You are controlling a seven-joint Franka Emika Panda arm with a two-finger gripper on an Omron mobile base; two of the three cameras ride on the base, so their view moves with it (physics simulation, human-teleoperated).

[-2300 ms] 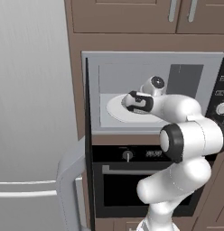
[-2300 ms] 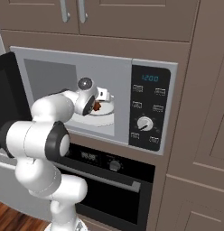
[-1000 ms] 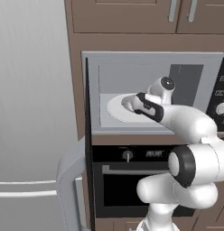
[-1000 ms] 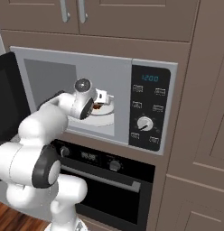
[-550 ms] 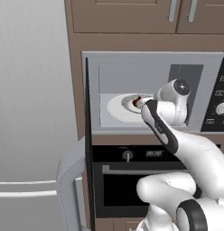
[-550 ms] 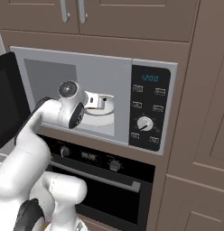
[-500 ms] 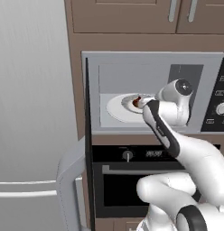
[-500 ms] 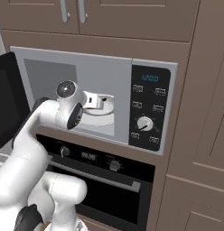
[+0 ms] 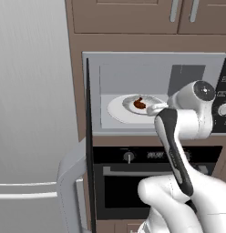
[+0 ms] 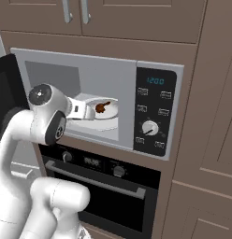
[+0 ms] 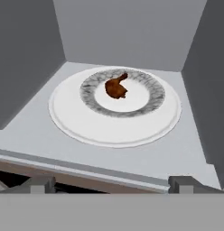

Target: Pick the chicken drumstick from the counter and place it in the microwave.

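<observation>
End effector [image 11: 109,184]: at the microwave's mouth, just outside the front sill; the two finger tips stand wide apart with nothing between them.
Arm: bent in front of the black oven [image 10: 99,184], wrist level with the cavity opening.
Microwave [image 10: 155,74]: door [image 9: 89,136] swung fully open at about 9 o'clock of the cavity; control panel with a knob [image 10: 149,127] at 3 o'clock.
Turntable [image 11: 73,117]: round, white, flat on the cavity floor.
Small plate [image 11: 145,97]: white with a grey speckled rim, lying on the turntable, slightly toward 12 o'clock.
Chicken drumstick [image 11: 116,87]: on the small plate near its centre, bulbous end toward the opening, narrow end pointing to roughly 1 o'clock in the hand view; well apart from the finger tips.
Cupboards [image 10: 136,18]: brown, above the microwave.
</observation>
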